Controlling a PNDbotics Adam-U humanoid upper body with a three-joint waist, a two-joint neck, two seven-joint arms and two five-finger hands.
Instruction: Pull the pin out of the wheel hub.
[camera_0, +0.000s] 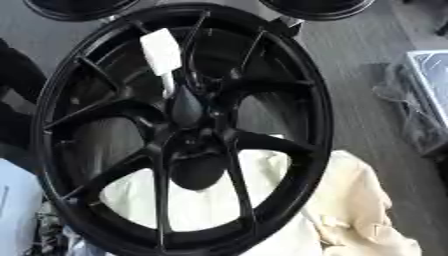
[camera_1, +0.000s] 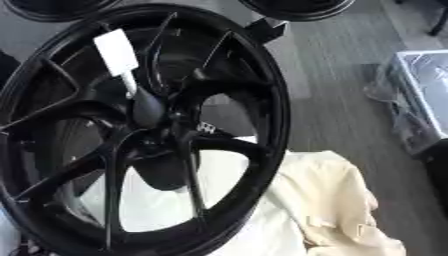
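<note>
Hands cannot be made out; a white flat-headed pin juts at 11 o'clock from the glossy black spoked wheel hub.

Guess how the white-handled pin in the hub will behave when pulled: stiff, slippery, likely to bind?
The pin looks stiff: its white handle is a flat, straight block on a thin stem. It stands tilted out of the hub, so an off-axis pull may bind it. The handle's smooth faces could slip. No hand is in view.
</note>
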